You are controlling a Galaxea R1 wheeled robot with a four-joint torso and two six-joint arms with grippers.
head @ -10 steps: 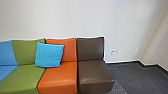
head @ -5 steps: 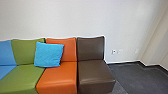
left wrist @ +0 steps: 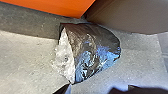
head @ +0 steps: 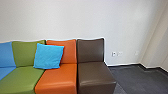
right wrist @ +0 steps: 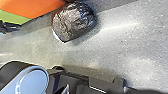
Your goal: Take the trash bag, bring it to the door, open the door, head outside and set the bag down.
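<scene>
We saw the dark trash bag [left wrist: 96, 42] on the grey floor [left wrist: 22, 57] — just beside the orange seat [head: 58, 77] and the brown seat [head: 95, 75]. A blue cushion [head: 48, 56] leaned nearby. Whether either hand was wide or narrow, we couldn't tell.

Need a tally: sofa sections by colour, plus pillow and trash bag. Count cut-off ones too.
Blue sofa section, cut by the picture's edge: 1
Green sofa section: 1
Orange sofa section: 1
Brown sofa section: 1
Light-blue pillow: 1
Dark trash bag, on the floor: 1
Total: 6
</scene>
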